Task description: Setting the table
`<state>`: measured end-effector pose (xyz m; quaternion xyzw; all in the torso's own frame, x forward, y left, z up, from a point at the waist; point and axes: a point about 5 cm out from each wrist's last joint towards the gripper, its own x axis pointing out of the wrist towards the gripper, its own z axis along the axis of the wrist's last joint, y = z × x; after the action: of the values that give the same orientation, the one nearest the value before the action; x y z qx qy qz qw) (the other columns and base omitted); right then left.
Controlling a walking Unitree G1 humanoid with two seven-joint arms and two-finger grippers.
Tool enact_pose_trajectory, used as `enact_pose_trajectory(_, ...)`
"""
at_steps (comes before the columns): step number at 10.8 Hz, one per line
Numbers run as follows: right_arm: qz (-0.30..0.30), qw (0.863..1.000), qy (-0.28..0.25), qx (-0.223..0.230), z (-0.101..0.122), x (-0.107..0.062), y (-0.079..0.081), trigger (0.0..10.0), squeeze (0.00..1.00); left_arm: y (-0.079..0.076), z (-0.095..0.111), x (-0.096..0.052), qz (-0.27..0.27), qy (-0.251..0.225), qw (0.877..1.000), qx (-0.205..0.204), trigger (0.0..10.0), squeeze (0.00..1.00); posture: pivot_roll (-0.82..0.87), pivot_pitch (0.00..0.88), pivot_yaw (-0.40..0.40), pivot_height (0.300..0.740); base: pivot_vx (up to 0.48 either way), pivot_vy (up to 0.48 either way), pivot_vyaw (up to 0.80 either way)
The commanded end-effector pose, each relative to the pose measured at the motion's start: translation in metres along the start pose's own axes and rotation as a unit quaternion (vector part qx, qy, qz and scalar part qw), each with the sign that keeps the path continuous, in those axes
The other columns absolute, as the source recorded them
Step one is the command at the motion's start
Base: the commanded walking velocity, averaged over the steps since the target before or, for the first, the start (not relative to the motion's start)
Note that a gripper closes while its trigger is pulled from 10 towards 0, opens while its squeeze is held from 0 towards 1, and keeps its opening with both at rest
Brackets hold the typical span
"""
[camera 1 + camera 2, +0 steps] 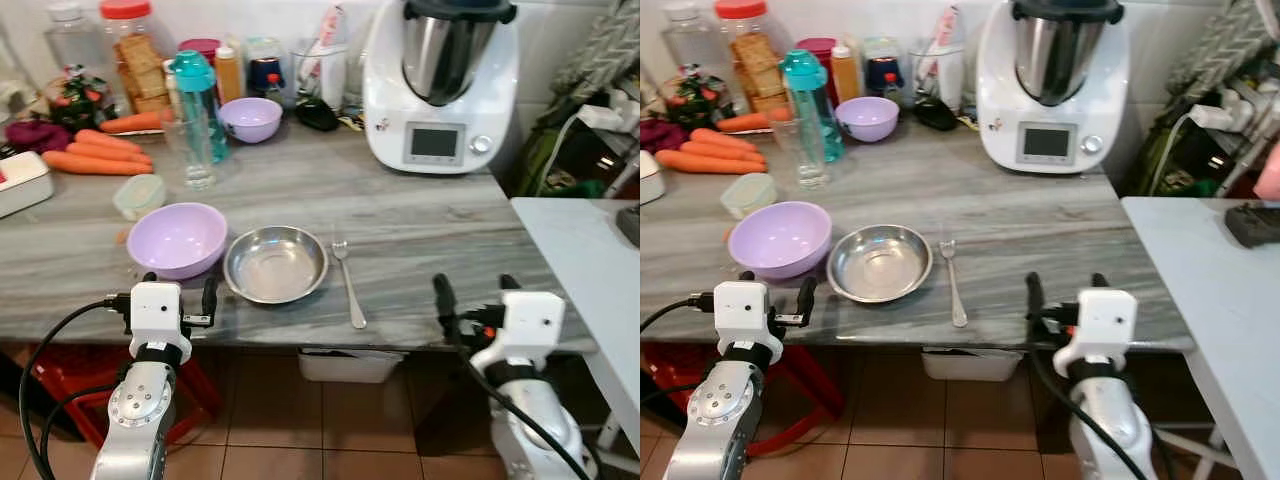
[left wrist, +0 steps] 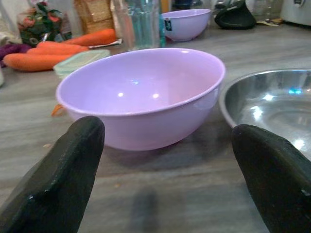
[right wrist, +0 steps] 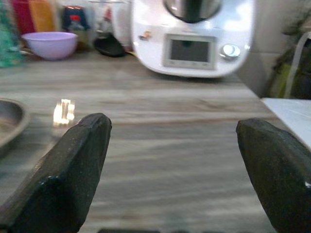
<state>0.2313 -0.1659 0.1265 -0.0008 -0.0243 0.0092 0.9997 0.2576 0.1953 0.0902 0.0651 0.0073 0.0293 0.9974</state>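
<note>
Grey wood-grain worktop [image 1: 420, 225] carries a lilac bowl [image 1: 177, 239], steel dish [image 1: 276, 263] and fork [image 1: 349, 280] near its front edge. Left gripper [image 1: 180, 293] and right gripper [image 1: 476, 292] hover there, fingers spread wide, empty. Right eye view shows a dark object [image 1: 1253, 223] on the white side table [image 1: 1215, 290].

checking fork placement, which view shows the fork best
The left eye view: the slim silver metal fork lies whole on the grey wood-grain table, just right of the round steel bowl, tines away from the robot. The right eye view gives the same. In the right wrist view it is a blurred glint.
</note>
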Motion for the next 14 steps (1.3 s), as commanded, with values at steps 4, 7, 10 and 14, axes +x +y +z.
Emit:
enact_pose_trajectory(4, -0.018, 1.0, 0.01, 0.013, -0.004, 0.001, -0.001, 10.0, 0.0, -0.003, -0.002, 0.0, -0.015, 0.006, 1.0, 0.01, 10.0, 0.0, 0.01, 0.0, -0.012, 0.74, -0.289, 0.0, 0.0)
enact_pose_trajectory(7, -0.031, 0.999, 0.008, 0.024, -0.001, 0.004, -0.006, 10.0, 0.0, -0.006, -0.003, -0.001, -0.02, 0.007, 1.0, 0.009, 10.0, 0.0, 0.0, 0.0, -0.014, 0.74, -0.314, 0.0, 0.0)
enact_pose_trajectory(10, -0.056, 0.997, 0.015, 0.052, -0.002, 0.005, -0.012, 10.0, 0.0, -0.007, -0.003, -0.001, -0.025, 0.008, 1.0, 0.008, 10.0, 0.0, 0.0, 0.0, -0.019, 0.74, -0.329, 0.0, 0.0)
enact_pose_trajectory(14, -0.053, 0.997, 0.022, 0.048, -0.005, 0.007, -0.012, 10.0, 0.0, -0.008, -0.004, -0.001, -0.029, 0.007, 1.0, 0.007, 10.0, 0.0, 0.01, 0.0, -0.019, 0.74, -0.328, 0.0, 0.0)
